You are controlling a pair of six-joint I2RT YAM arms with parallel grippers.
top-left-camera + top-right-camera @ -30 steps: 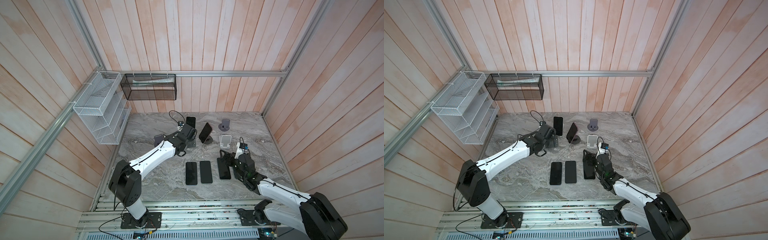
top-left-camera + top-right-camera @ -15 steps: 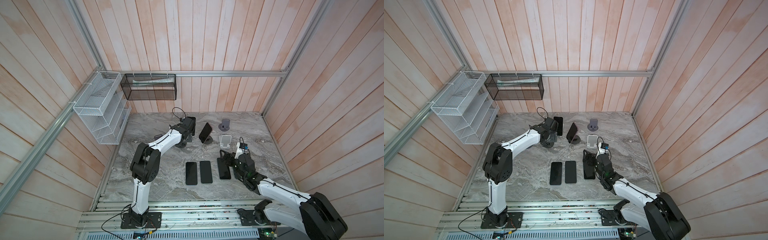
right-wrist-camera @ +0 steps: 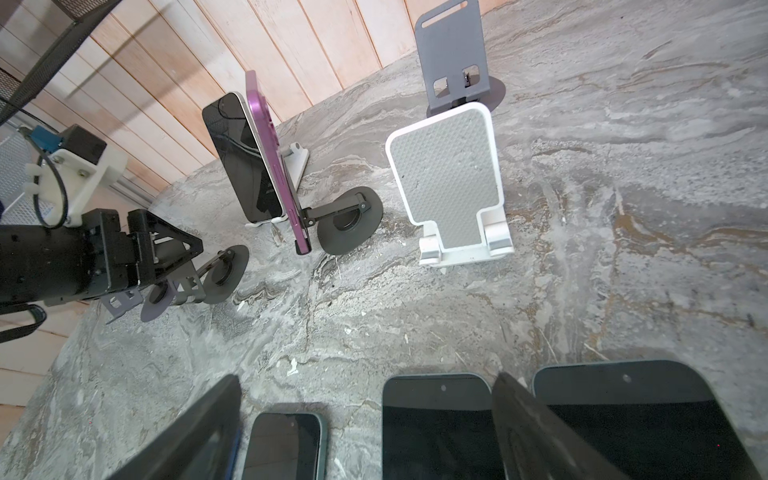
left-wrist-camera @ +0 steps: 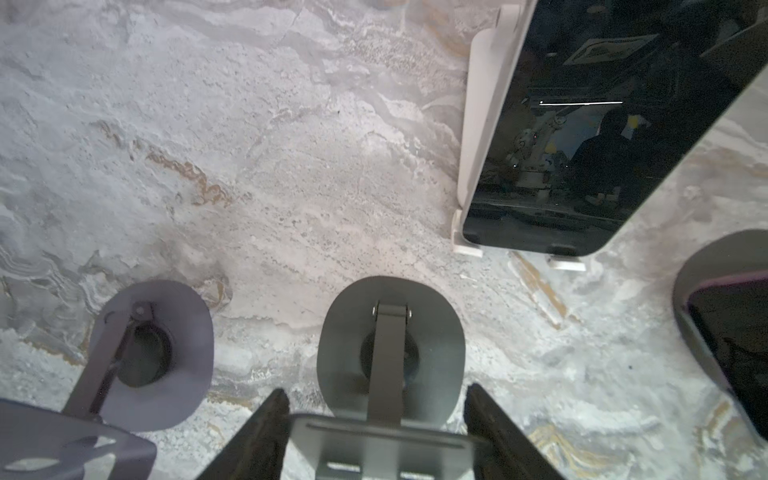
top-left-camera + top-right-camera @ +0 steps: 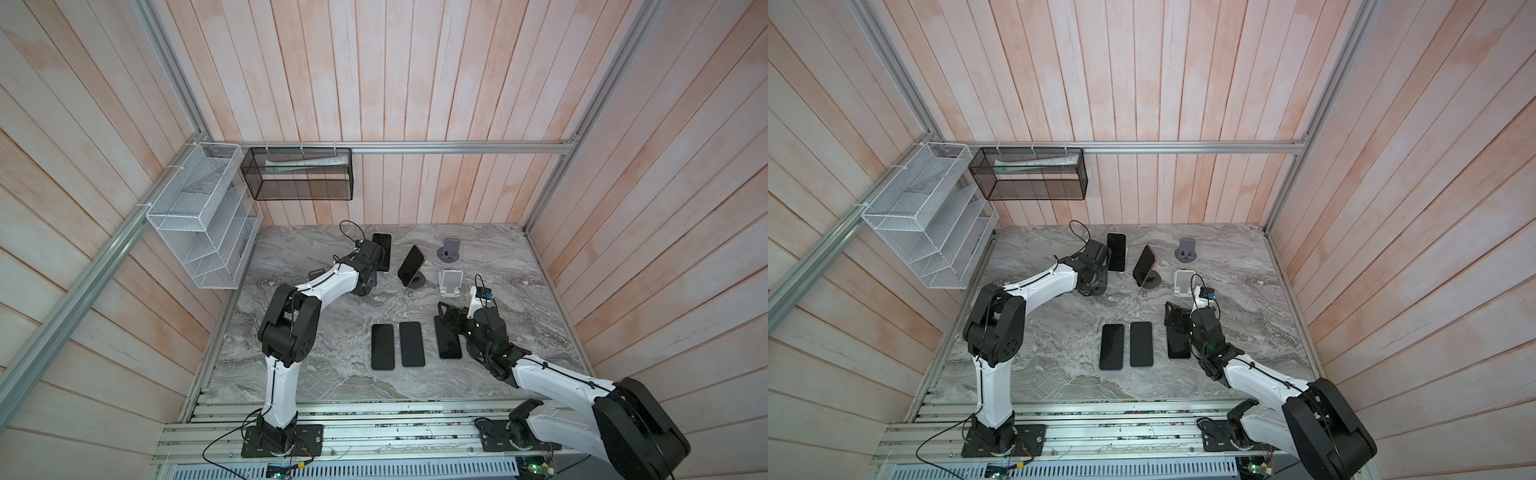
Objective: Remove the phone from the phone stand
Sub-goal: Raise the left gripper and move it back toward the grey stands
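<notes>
Left jaws pinch an empty grey stand [image 4: 388,357], just beside the black phone [image 4: 602,137] on its white stand [image 4: 478,124], far-centre. The purple phone [image 5: 411,264] leans right of it. Dragging the grey stand could topple either. Right jaws gape above flat phones [image 5: 382,347], near.

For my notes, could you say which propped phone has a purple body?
The phone on the dark stand; the other phone has a white stand.
</notes>
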